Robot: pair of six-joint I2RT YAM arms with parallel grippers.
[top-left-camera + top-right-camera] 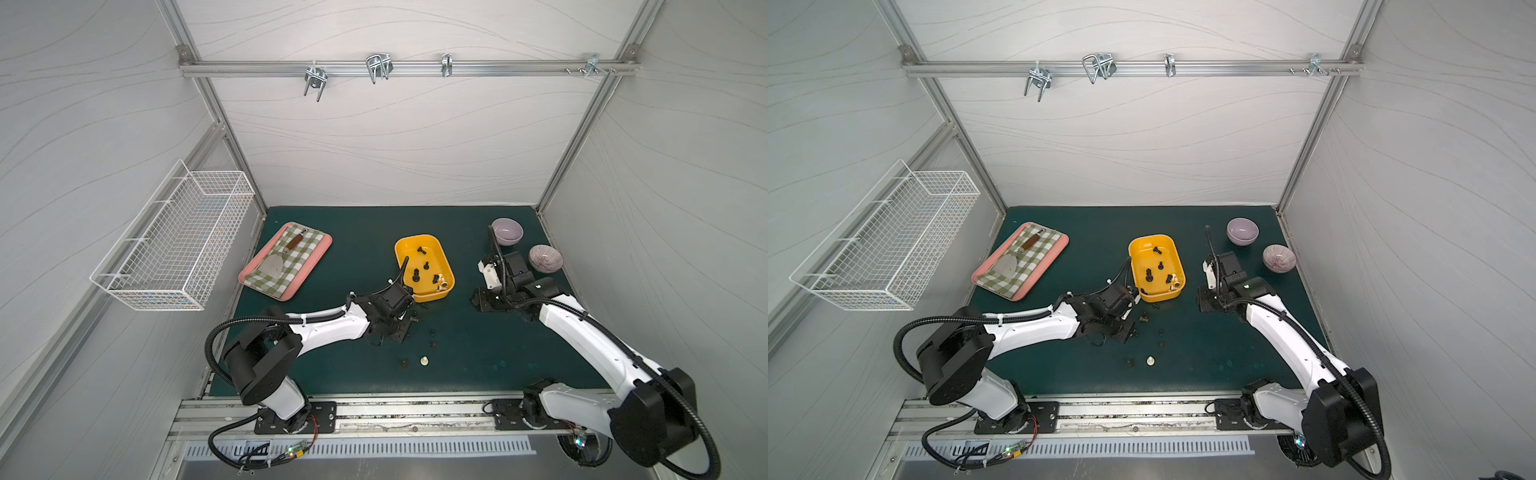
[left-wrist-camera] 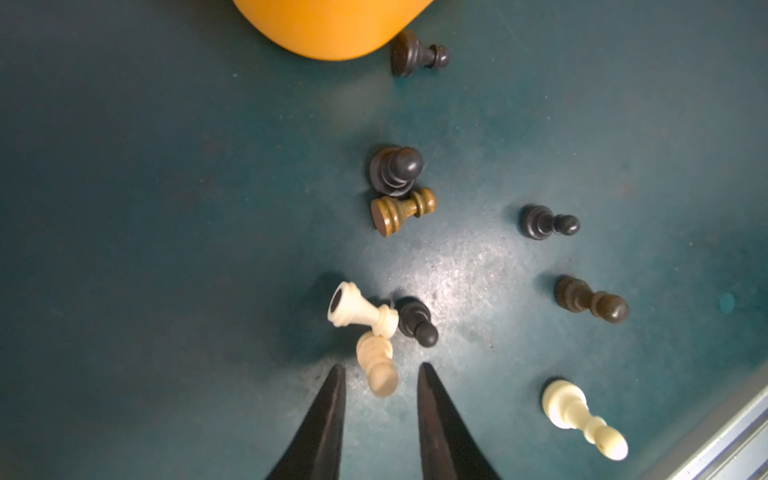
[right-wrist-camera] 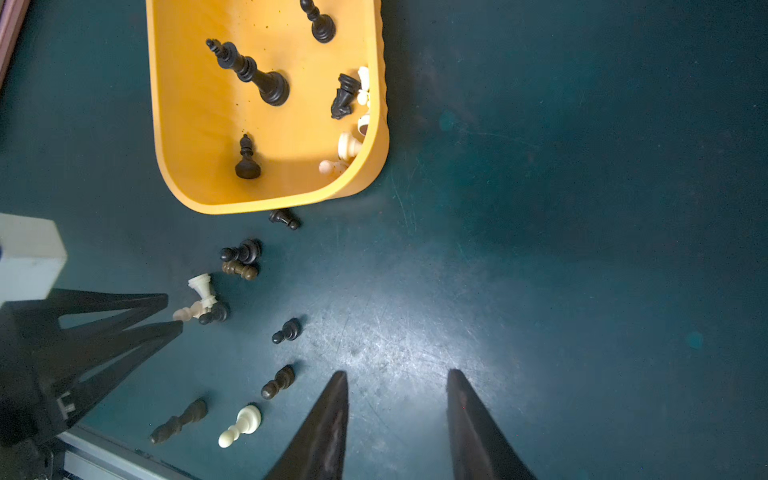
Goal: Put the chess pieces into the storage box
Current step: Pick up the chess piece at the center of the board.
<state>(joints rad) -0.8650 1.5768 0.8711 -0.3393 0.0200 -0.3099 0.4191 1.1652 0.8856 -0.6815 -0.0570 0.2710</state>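
The yellow storage box (image 1: 434, 247) sits mid-table and holds several black and cream chess pieces (image 3: 249, 75). More pieces lie scattered on the green mat in front of it. My left gripper (image 2: 381, 368) is low over a small cluster there. It is open, and the head of an upright cream pawn (image 2: 376, 365) lies between its fingertips without touching them. A cream rook (image 2: 359, 309) lies toppled against that pawn, and a black pawn (image 2: 417, 322) stands beside the rook. My right gripper (image 3: 397, 374) hangs open over bare mat to the right of the box, with nothing between its fingers.
A pink tray (image 1: 326, 245) with checked cloth and a spatula lies at the back left. Two purple bowls (image 1: 507, 230) (image 1: 545, 258) stand at the back right, close behind the right wrist. A white wire basket (image 1: 178, 241) hangs on the left wall. Loose pieces (image 1: 424, 360) lie near the front.
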